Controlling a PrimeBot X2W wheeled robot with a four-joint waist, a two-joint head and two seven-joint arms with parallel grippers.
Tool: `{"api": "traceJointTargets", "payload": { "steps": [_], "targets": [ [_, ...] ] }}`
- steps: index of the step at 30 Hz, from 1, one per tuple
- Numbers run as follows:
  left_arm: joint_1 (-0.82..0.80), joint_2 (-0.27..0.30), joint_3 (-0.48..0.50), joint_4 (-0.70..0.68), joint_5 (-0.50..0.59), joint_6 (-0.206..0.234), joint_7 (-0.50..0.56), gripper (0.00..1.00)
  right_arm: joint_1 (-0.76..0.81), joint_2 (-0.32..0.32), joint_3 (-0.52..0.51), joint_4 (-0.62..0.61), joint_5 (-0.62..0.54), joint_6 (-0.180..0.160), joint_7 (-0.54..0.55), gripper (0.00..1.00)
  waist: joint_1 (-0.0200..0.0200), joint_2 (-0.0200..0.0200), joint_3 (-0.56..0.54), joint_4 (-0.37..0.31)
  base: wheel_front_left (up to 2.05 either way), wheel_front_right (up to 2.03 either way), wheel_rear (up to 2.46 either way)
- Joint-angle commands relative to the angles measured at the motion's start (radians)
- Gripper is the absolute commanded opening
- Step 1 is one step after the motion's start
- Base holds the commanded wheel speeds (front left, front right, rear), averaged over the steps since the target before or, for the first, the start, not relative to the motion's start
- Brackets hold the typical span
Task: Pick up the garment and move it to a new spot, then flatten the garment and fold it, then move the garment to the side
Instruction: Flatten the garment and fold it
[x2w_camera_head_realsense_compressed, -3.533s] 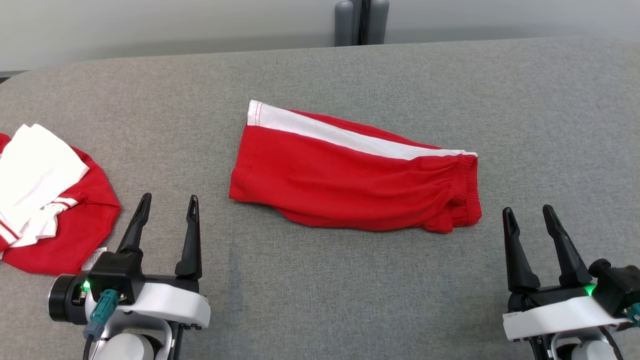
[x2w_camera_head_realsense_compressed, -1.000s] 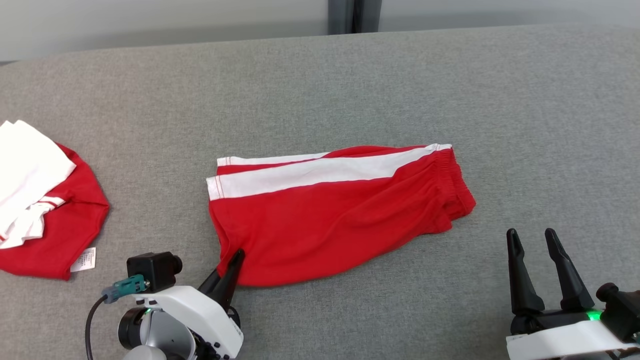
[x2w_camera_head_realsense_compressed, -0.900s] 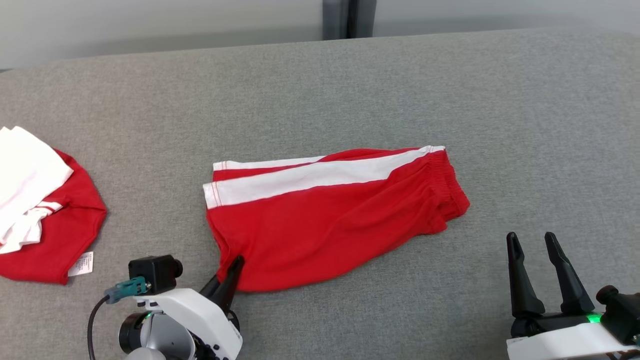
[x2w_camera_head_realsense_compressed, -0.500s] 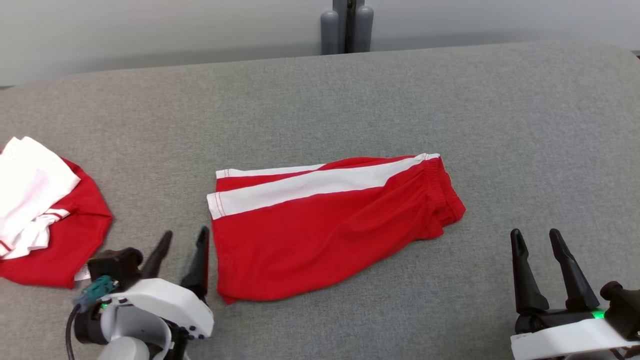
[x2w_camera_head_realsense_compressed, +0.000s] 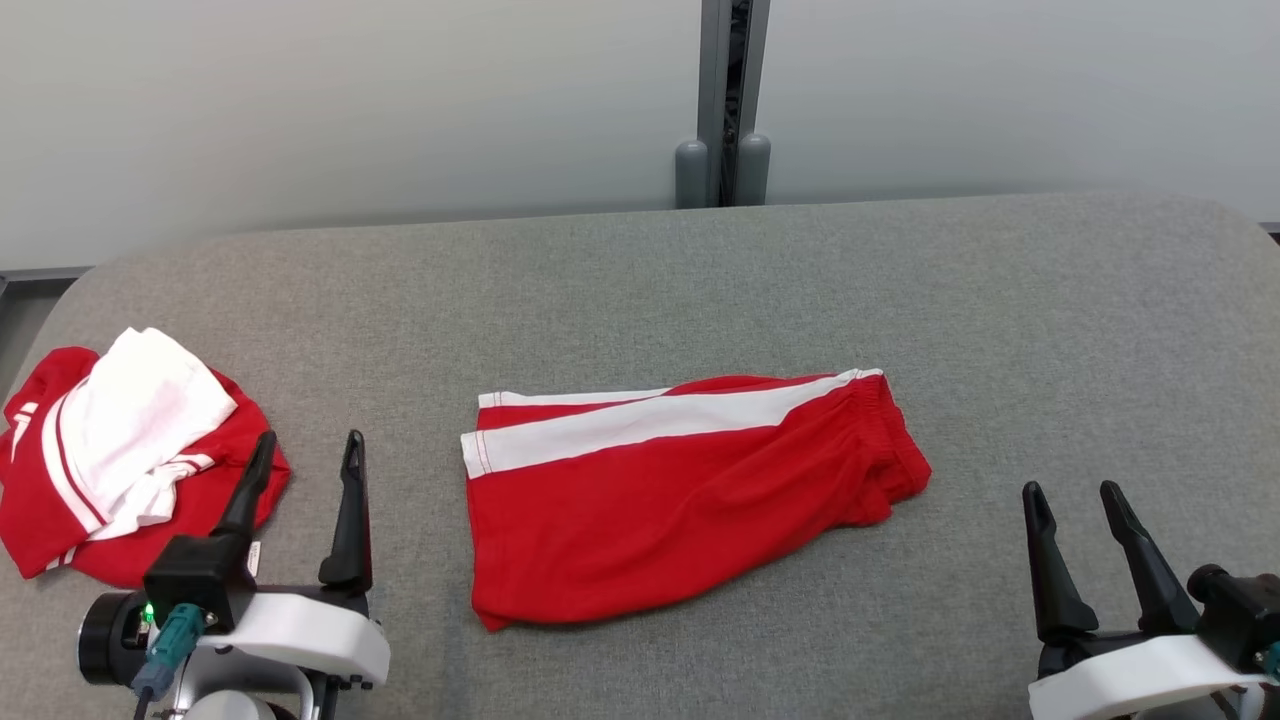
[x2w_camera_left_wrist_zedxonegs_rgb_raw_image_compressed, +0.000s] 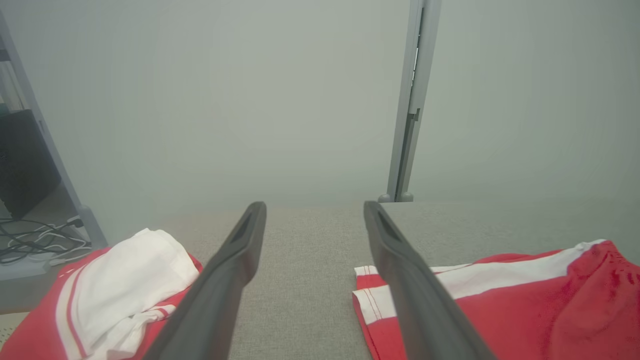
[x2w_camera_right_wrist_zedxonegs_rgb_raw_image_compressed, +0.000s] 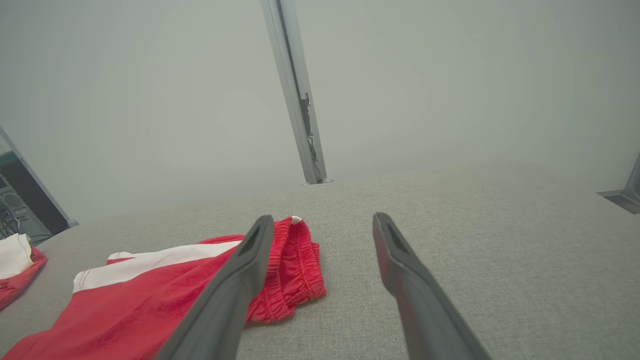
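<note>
One shorts (x2w_camera_head_realsense_compressed: 680, 500), one crumpled garment (x2w_camera_head_realsense_compressed: 120, 450), one left hand (x2w_camera_head_realsense_compressed: 310, 437), one right hand (x2w_camera_head_realsense_compressed: 1069, 488)

Shorts (x2w_camera_left_wrist_zedxonegs_rgb_raw_image_compressed: 525, 310) cut off by right and bottom edges in left wrist view — leg end partly hidden behind right tool (x2w_camera_right_wrist_zedxonegs_rgb_raw_image_compressed: 322, 219).

Left hand (x2w_camera_head_realsense_compressed: 310, 440), right hand (x2w_camera_head_realsense_compressed: 1069, 490): fingers apart.

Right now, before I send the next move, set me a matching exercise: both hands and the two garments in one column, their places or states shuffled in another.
1. red shorts with white side stripe
2. crumpled red-and-white garment
3. left hand
4. right hand

A. far left of the grey padded table
B. open, off the shorts' waistband end
C. lying mid-table
D. open, between the two garments

Pairs: 1-C, 2-A, 3-D, 4-B
</note>
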Motion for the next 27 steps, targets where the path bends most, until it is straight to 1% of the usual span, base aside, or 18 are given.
{"api": "traceJointTargets", "payload": {
  "steps": [1,3,7,19,24,27],
  "targets": [
    [0.019,0.007,-0.007,0.012,0.013,0.006,-0.008,1.00,0.015,0.002,-0.008,0.003,-0.004,0.000,0.009,1.00,0.0000,-0.0001,-0.019,0.000,0.00,0.00,0.00],
    [0.046,0.004,-0.021,0.020,0.019,0.010,-0.013,1.00,0.045,0.008,-0.016,-0.003,-0.009,0.000,0.019,1.00,0.0000,-0.0001,-0.044,0.003,0.00,0.00,0.00],
    [0.072,0.000,-0.018,0.012,0.010,0.016,-0.021,1.00,0.062,0.017,-0.029,-0.016,-0.021,0.000,0.027,1.00,0.0000,-0.0001,-0.054,0.009,0.00,0.00,0.00],
    [0.053,-0.015,-0.010,0.022,0.007,0.015,-0.037,1.00,0.068,0.025,-0.045,-0.028,-0.027,0.000,0.032,1.00,0.0000,-0.0001,-0.053,0.032,0.00,0.00,0.00],
    [0.026,-0.037,0.014,0.039,-0.015,0.006,-0.045,1.00,0.071,0.028,-0.071,-0.022,-0.020,0.000,0.027,1.00,0.0000,-0.0001,-0.045,0.063,0.00,0.00,0.00],
    [0.011,-0.046,0.014,0.056,-0.006,-0.002,-0.047,1.00,0.061,0.028,-0.082,-0.008,-0.015,0.000,0.034,1.00,0.0000,-0.0001,-0.039,0.081,0.00,0.00,0.00]
  ]
}}
